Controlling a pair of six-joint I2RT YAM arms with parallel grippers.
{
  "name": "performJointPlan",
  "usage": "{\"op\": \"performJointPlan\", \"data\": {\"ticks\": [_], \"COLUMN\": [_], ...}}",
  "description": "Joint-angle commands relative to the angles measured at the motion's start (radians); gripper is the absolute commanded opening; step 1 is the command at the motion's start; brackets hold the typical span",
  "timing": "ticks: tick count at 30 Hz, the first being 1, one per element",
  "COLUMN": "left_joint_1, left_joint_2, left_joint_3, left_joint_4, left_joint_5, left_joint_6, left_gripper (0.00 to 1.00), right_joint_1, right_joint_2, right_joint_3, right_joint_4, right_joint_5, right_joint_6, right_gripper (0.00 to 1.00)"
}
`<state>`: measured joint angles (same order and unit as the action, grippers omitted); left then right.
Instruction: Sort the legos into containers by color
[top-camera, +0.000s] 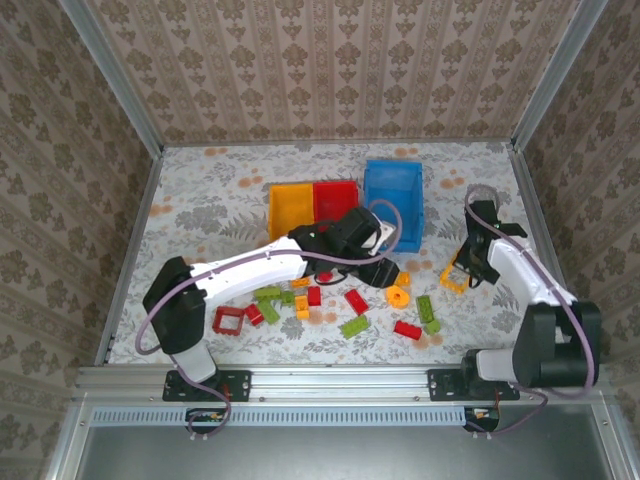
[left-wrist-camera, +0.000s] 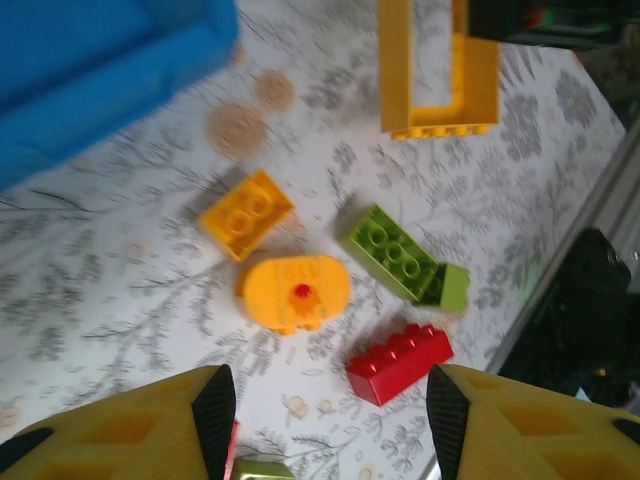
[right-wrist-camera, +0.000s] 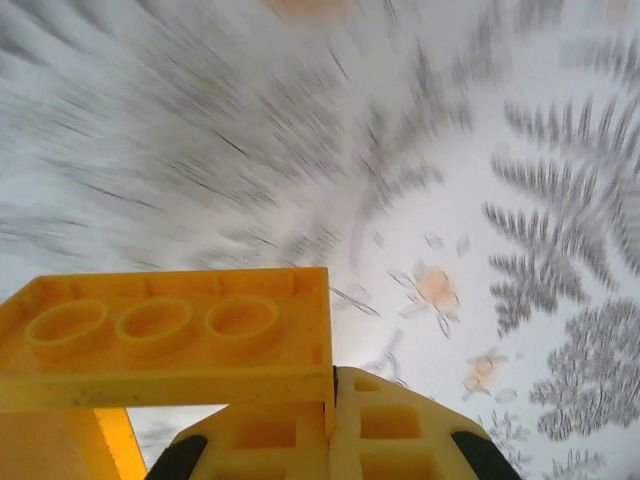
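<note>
Right gripper (right-wrist-camera: 335, 405): jaws drawn together, clamped on one wall of a yellow-orange square open-frame plastic brick (right-wrist-camera: 170, 350). The brick shows sharp in the wrist view and the floral tablecloth (right-wrist-camera: 480, 200) beyond it is blurred. From overhead, this gripper (top-camera: 468, 268) and its frame (top-camera: 452, 279) sit at the right of the table, to the right of the blue bin and below it in the view.

Left gripper (left-wrist-camera: 330, 430): jaws partly open, nothing between the fingers (left-wrist-camera: 215, 415). It hovers over loose bricks. Nearest the fingers lie a red rectangular brick (left-wrist-camera: 400, 362) and a yellow-orange rounded piece with a red spot (left-wrist-camera: 293, 292). A lime green rectangular brick (left-wrist-camera: 395, 252) and a yellow-orange square brick (left-wrist-camera: 245, 213) lie just past them, all apart from one another. Overhead, the left gripper (top-camera: 380, 272) is just in front of the blue bin.

Containers stand side by side at mid-table: yellow-orange plastic bin (top-camera: 274, 212), red plastic bin (top-camera: 335, 186), larger blue plastic bin (top-camera: 393, 190).

Remaining legos are scattered on the cloth in front of the bins, among them a red open frame (top-camera: 229, 320) at the far left.
</note>
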<state>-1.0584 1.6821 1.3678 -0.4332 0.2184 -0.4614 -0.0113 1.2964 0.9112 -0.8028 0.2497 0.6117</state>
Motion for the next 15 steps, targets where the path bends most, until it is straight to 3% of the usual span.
{"op": "performJointPlan", "data": {"ticks": [1, 7, 15], "left_joint_1": [0.061, 0.173, 0.239], "left_joint_2": [-0.124, -0.172, -0.005], "left_joint_3": [-0.009, 0.037, 0.259], "left_joint_4": [0.000, -0.045, -0.116], "left_joint_5": [-0.109, -0.163, -0.181], "left_joint_6": [-0.064, -0.125, -0.125], "left_gripper": [0.57, 0.57, 0.58], "right_joint_1": [0.115, 0.318, 0.314], "right_joint_2": [-0.054, 0.162, 0.603], "right_joint_3": [0.155, 0.448, 0.806], "right_joint_4": [0.009, 0.033, -0.036], "right_joint_5": [0.071, 0.052, -0.012], "right_joint_6": [-0.055, -0.118, -0.139], "right_gripper": [0.00, 0.00, 0.00]}}
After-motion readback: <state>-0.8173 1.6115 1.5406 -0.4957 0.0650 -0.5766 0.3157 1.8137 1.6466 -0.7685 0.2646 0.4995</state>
